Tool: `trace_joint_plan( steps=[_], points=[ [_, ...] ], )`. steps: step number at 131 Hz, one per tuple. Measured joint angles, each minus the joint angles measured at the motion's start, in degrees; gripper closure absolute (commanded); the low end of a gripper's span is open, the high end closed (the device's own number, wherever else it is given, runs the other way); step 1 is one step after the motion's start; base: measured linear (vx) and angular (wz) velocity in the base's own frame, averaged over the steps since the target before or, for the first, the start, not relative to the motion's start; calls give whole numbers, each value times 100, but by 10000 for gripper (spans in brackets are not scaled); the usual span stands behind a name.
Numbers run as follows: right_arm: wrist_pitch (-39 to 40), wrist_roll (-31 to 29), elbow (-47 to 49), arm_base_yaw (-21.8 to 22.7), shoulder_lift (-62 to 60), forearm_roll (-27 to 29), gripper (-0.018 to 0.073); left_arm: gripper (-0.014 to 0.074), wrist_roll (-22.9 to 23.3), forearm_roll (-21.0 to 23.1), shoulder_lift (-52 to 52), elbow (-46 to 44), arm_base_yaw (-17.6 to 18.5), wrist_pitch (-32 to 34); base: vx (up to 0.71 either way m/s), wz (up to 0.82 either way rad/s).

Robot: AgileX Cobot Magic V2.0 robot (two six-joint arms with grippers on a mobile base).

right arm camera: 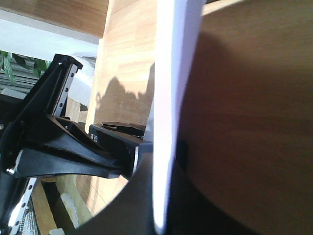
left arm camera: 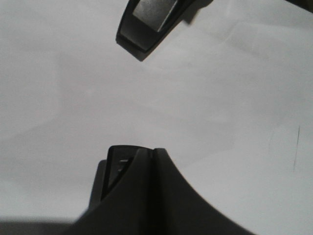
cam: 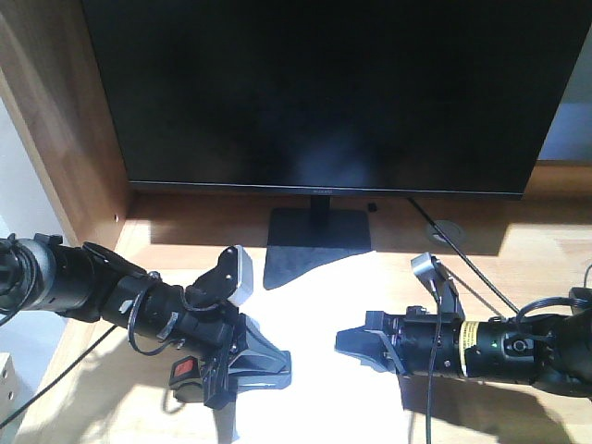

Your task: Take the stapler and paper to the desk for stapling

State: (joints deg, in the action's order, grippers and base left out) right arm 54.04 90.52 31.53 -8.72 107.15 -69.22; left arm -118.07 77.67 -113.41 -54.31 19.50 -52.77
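The white paper lies on the light wood desk in front of the monitor. My right gripper is shut on the paper's right edge; in the right wrist view the paper runs edge-on between its jaws. My left gripper is at the paper's left side, its fingers pressed together over the paper. The black stapler, red tab showing, lies under that gripper. Its end pokes out beside the left finger and shows in the right wrist view.
A large black monitor stands at the back on a flat stand. A dark wooden side panel walls the left. A cable runs from behind the monitor past a grommet toward the right arm.
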Motion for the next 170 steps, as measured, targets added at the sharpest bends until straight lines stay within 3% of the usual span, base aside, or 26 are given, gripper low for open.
trace_joint_plan(
  steps=[52, 87, 122, 146, 170],
  points=[
    [0, 0, 0, 0, 0, 0, 561, 603, 0, -150, 138, -8, 0, 72, 0, 0],
    [0, 0, 0, 0, 0, 0, 561, 603, 0, -507, 856, 38, 21, 430, 0, 0],
    [0, 0, 0, 0, 0, 0, 538, 603, 0, -555, 1503, 38, 21, 522, 0, 0],
    [0, 0, 0, 0, 0, 0, 398, 603, 0, -571, 1633, 38, 21, 570, 0, 0],
    [0, 0, 0, 0, 0, 0, 94, 603, 0, -584, 1633, 66, 21, 610, 0, 0]
  ],
)
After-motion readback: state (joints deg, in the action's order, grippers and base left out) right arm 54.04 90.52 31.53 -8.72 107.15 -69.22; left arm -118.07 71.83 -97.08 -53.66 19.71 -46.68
